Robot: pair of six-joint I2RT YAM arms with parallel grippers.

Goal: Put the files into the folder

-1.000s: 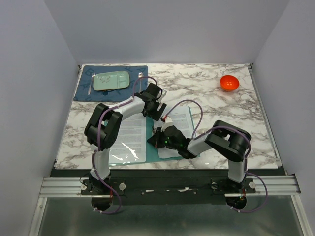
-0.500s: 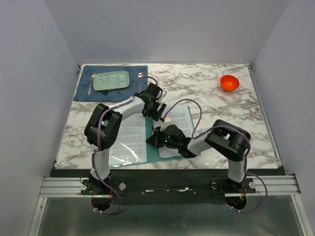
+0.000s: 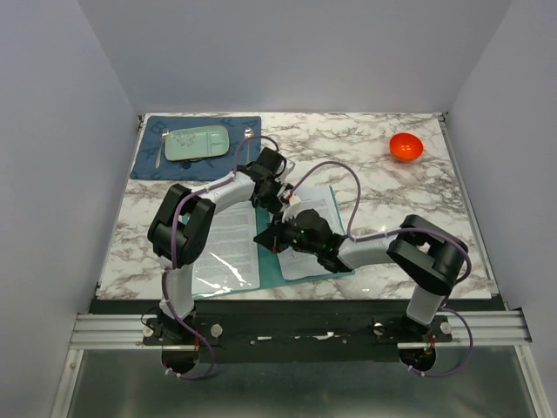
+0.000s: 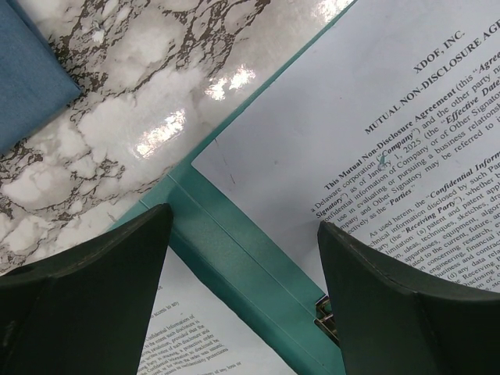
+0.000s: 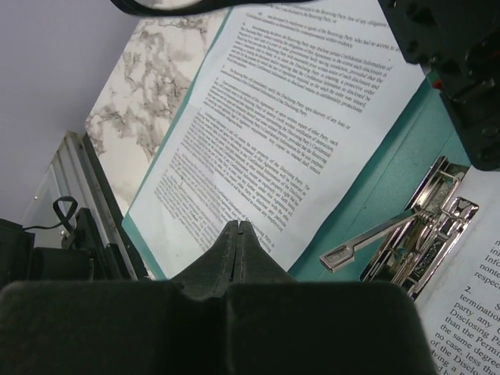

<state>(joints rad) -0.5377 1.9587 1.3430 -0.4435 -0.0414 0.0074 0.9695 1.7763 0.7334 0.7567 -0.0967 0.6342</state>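
The teal folder [image 3: 270, 270] lies open on the marble table, spine running front to back down the middle. One printed file sheet [image 3: 228, 239] lies on its left half and another [image 3: 324, 209] on its right half. My left gripper [image 3: 280, 198] is open and empty, hovering over the folder's spine [image 4: 234, 258] at the far end, with the right sheet [image 4: 375, 101] beside it. My right gripper [image 3: 261, 237] is shut with nothing between its jaws [image 5: 238, 224], low over the left sheet [image 5: 273, 117]. The metal clip [image 5: 406, 234] stands with its lever raised just right of it.
A dark blue placemat [image 3: 148, 161] with a pale green tray [image 3: 197, 143] and cutlery lies at the far left. An orange bowl [image 3: 406, 146] sits at the far right. Grey walls enclose the table on three sides.
My right gripper has risen off the folder and turned a little. My left gripper has stayed in place.
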